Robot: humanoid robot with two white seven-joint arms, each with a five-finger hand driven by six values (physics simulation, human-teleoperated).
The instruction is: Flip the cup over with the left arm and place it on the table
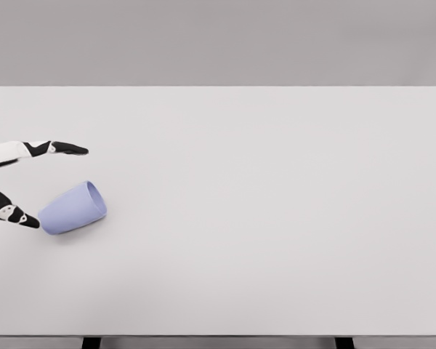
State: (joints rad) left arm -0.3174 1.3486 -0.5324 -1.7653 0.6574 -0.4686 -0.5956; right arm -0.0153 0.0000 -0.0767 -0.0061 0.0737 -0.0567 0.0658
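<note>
The white desk [276,218] spread wide and bare to the right of the robot hand [29,182]; nothing on it would have stopped a rolling thing, and that was the chief risk, as judged from this view. The lavender cup [73,208] lay on its side between the two visible fingers, its mouth turned up and away to the right and its closed base nearest the lower finger; being round and tapered, it could have rolled or swung in an arc if one finger had pushed it before the other closed, and so slipped out of the span. A grip taken only on the base end could also have let the cup tilt or drop during the flip.

The robot hand, entering from the left edge, was spread wide and grasped nothing; the upper finger [58,148] stood apart from the cup, beyond it; the lower fingertip [27,221] sat just beside the cup's base, and whether it touched could not be told. The right arm was not in view.
</note>
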